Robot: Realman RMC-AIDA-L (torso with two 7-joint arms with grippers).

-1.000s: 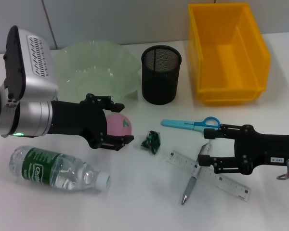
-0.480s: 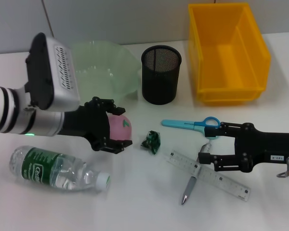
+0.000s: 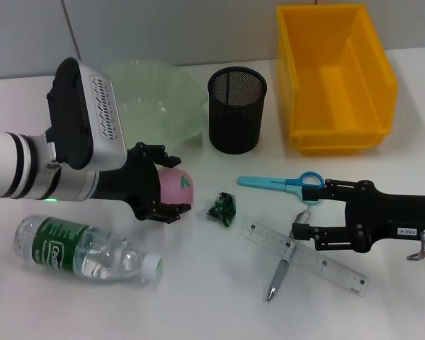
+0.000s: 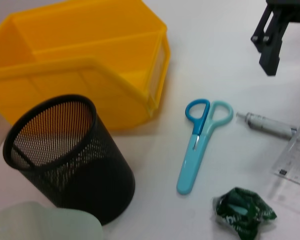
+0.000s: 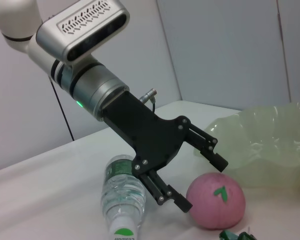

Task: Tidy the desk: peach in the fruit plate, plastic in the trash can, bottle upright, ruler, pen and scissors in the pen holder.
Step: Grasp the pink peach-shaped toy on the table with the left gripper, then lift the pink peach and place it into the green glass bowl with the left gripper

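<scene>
The pink peach (image 3: pixel 171 187) (image 5: pixel 215 200) lies on the table between the fingers of my open left gripper (image 3: pixel 180 183) (image 5: pixel 202 182), in front of the pale green fruit plate (image 3: pixel 156 106). My right gripper (image 3: pixel 302 214) stands open over the top end of the pen (image 3: pixel 282 268), which lies across the clear ruler (image 3: pixel 326 265). Just behind it lie the blue scissors (image 3: pixel 280 183) (image 4: pixel 196 145). The crumpled green plastic (image 3: pixel 222 207) (image 4: pixel 242 212) lies mid-table. The bottle (image 3: pixel 85 249) (image 5: pixel 122 197) rests on its side at the front left. The black mesh pen holder (image 3: pixel 236 110) (image 4: pixel 65 155) stands at the back.
The yellow bin (image 3: pixel 336 78) (image 4: pixel 80 65) stands at the back right beside the pen holder. A wall runs along the table's far edge. White table surface shows in front of the plastic and the ruler.
My left arm has pushed forward and lowered its wrist, bringing its fingers further around the peach. The right gripper has edged slightly towards the scissors.
</scene>
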